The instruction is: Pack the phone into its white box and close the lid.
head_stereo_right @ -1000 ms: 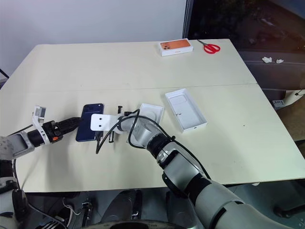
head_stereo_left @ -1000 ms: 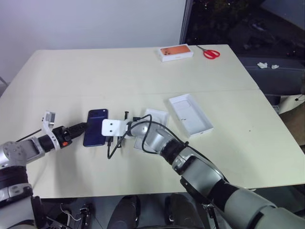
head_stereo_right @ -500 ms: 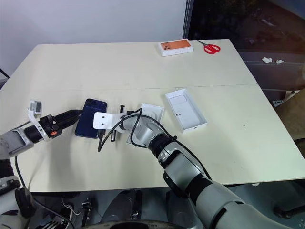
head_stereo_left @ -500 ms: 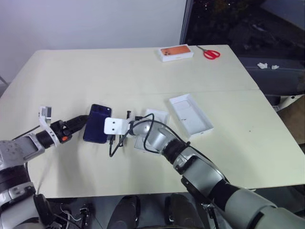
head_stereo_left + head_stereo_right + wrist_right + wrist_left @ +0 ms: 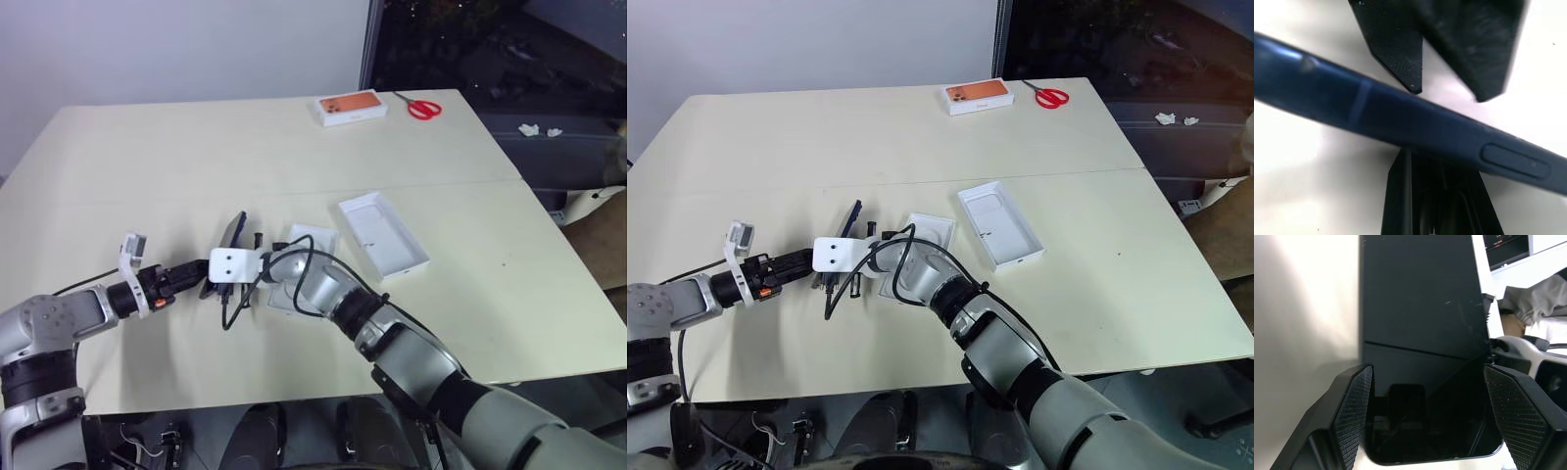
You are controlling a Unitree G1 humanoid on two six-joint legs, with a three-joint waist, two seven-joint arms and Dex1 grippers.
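The phone [image 5: 233,235] is tipped up on its long edge near the middle of the table [image 5: 147,157], no longer flat on the wood, and it stands between the two grippers; that raised pose reads as a way of getting fingers around a slim slab that gives no purchase while it lies flat; the white box [image 5: 384,233] lies open-side up, well apart to the right of the phone, its long sides slanting across the table, ready to receive it; a second white tray [image 5: 306,257] with a recess sits between box and phone, partly hidden behind the right arm, and I cannot tell for sure whether it is an insert or the lid; at the far edge an orange-topped box [image 5: 351,108] and red scissors [image 5: 423,108] rest out of the way, no part of this step; the left gripper [image 5: 1427,423] has its two textured fingers spread wide on either side of the phone's lower end, flanking its edges, though whether the pads actually press I cannot tell; the right gripper [image 5: 1435,215] is closed with fingers together, its tip just under the phone's blue side, seemingly serving as a prop to lever and steady the edge rather than to hold it.
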